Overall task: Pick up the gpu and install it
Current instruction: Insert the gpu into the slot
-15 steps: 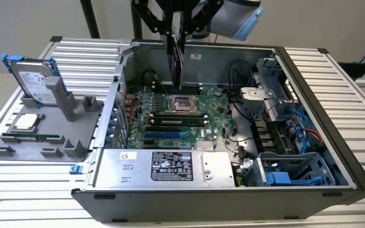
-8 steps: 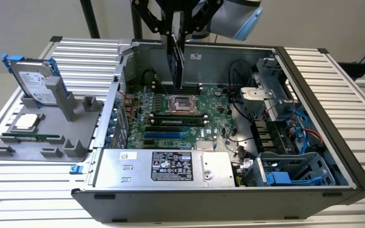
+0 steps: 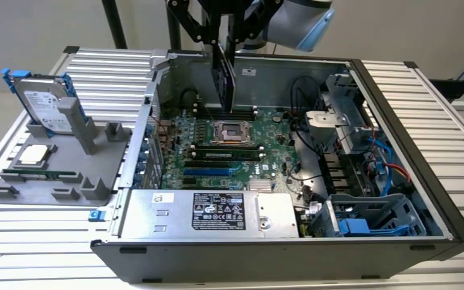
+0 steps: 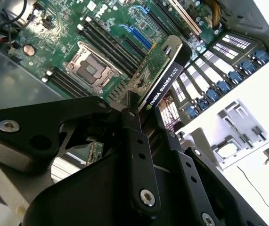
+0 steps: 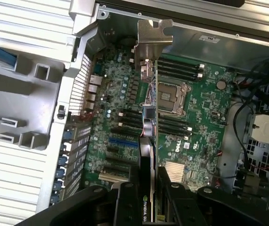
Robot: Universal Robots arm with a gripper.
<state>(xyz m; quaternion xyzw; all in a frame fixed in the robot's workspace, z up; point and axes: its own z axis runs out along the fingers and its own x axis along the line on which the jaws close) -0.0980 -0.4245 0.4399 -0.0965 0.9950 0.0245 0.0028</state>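
The gpu [image 3: 227,78] hangs on edge above the motherboard [image 3: 215,163] inside the open computer case, over the area behind the CPU socket [image 3: 230,130]. My gripper [image 3: 225,33] is shut on its upper part. In the second wrist view the gpu [image 4: 165,75] shows its green board face and black shroud edge, pinched by the gripper [image 4: 146,117]. The first wrist view looks down the gpu's [image 5: 147,150] thin edge to its silver end bracket [image 5: 154,35], with the gripper [image 5: 148,193] closed around it. The card's lower edge floats clear of the board.
A grey fixture tray [image 3: 95,187] at the exterior view's left holds a silver hard drive with blue rails [image 3: 43,103], a processor chip [image 3: 32,155] and a memory stick [image 3: 38,175]. Inside the case sit the power supply [image 3: 208,211], a drive cage [image 3: 369,220] and loose cables [image 3: 313,145].
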